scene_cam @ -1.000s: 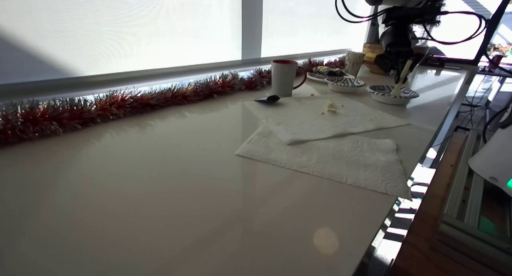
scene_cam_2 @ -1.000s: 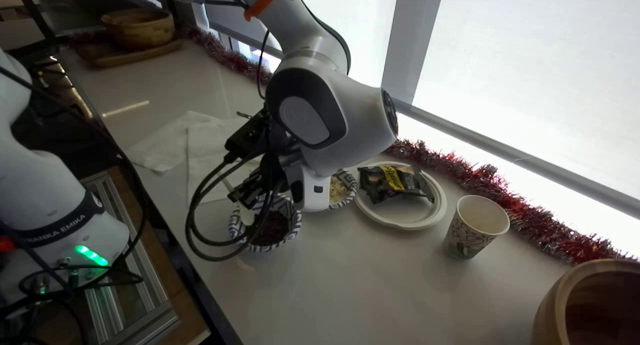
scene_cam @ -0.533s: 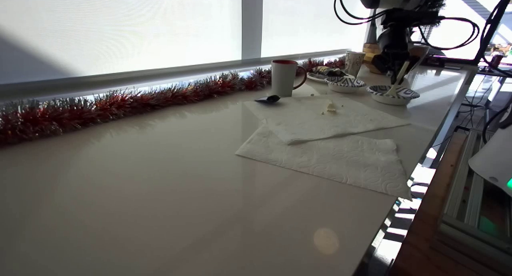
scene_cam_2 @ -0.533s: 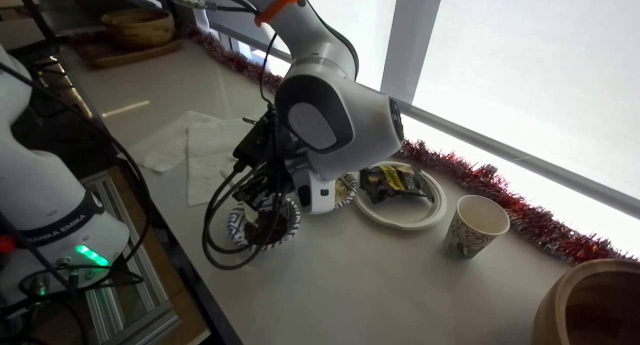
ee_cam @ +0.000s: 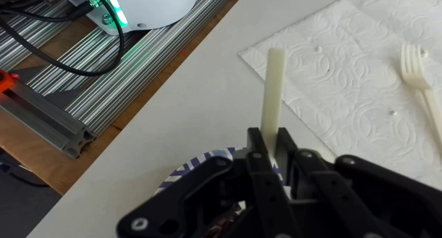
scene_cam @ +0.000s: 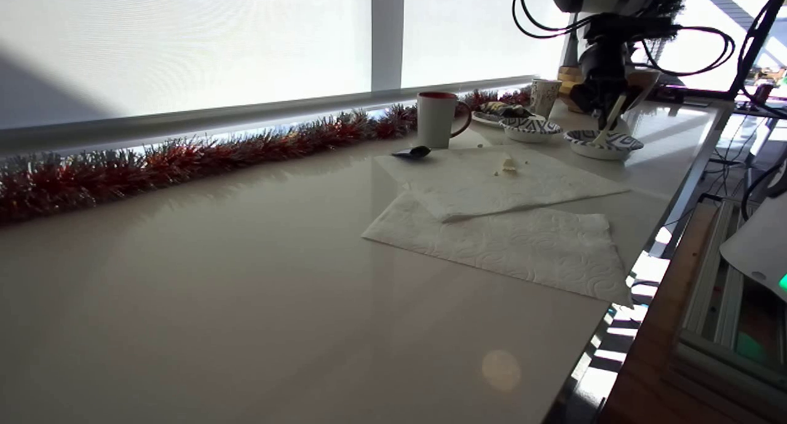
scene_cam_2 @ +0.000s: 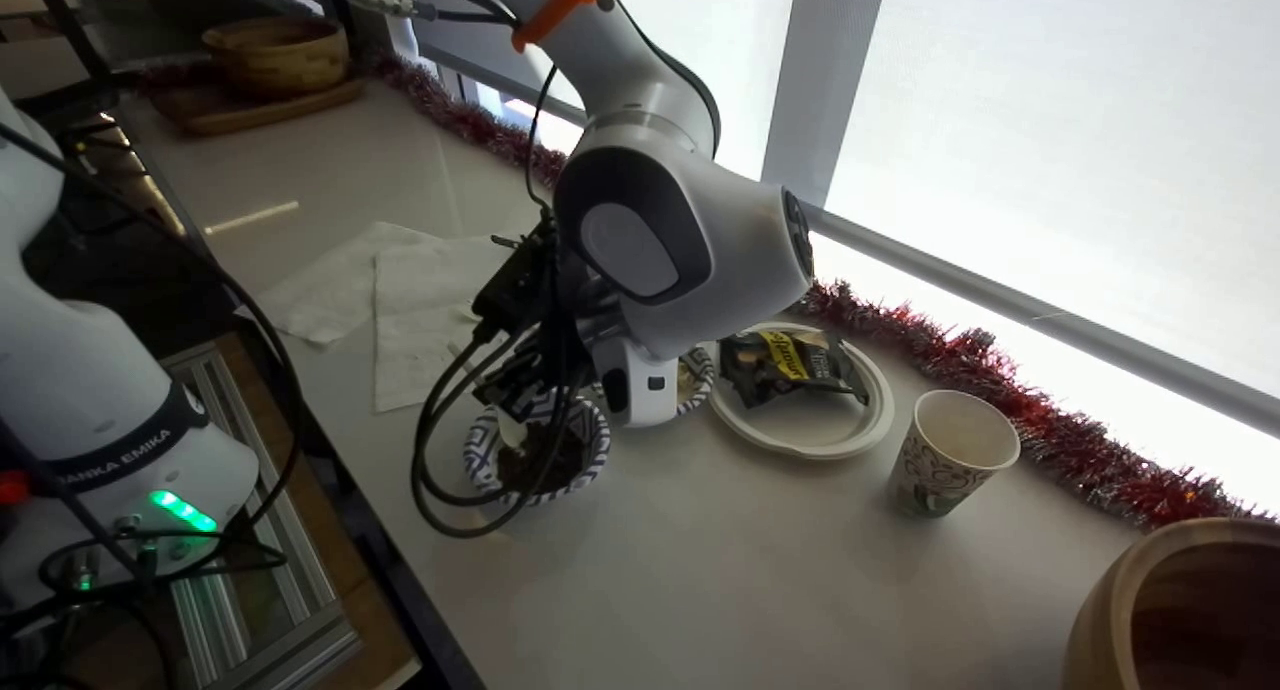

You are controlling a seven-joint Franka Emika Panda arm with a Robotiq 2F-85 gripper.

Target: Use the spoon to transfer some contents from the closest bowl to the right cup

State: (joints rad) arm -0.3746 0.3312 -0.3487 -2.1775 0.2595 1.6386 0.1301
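My gripper [ee_cam: 271, 138] is shut on the pale spoon's handle [ee_cam: 274, 89]; it shows in both exterior views [scene_cam: 607, 101] [scene_cam_2: 512, 385]. The spoon [scene_cam_2: 512, 431] slants down, with its head in the near patterned paper bowl [scene_cam_2: 479, 460], over dark red-brown contents [scene_cam_2: 565, 465]. That bowl also shows in an exterior view [scene_cam: 602, 152] and partly behind my fingers in the wrist view [ee_cam: 193, 164]. A patterned paper cup [scene_cam_2: 950, 455] stands upright toward the window, also in an exterior view [scene_cam: 545, 98]. A white mug with red inside [scene_cam: 435, 121] stands farther along the table.
A second patterned bowl [scene_cam_2: 695, 385] with pale contents is beside the arm. A white plate [scene_cam_2: 860, 425] holds a dark snack bag [scene_cam_2: 790, 362]. Paper towels [scene_cam: 516, 239] carry crumbs and a fork [ee_cam: 416, 72]. A wooden bowl [scene_cam_2: 1120, 610] and tinsel [scene_cam_2: 1000, 390] are nearby.
The arm, gripper and spoon have shifted, rightward in an exterior view that shows the bowl's contents. The spoon head has moved across the near bowl, and that bowl has slid slightly the same way.
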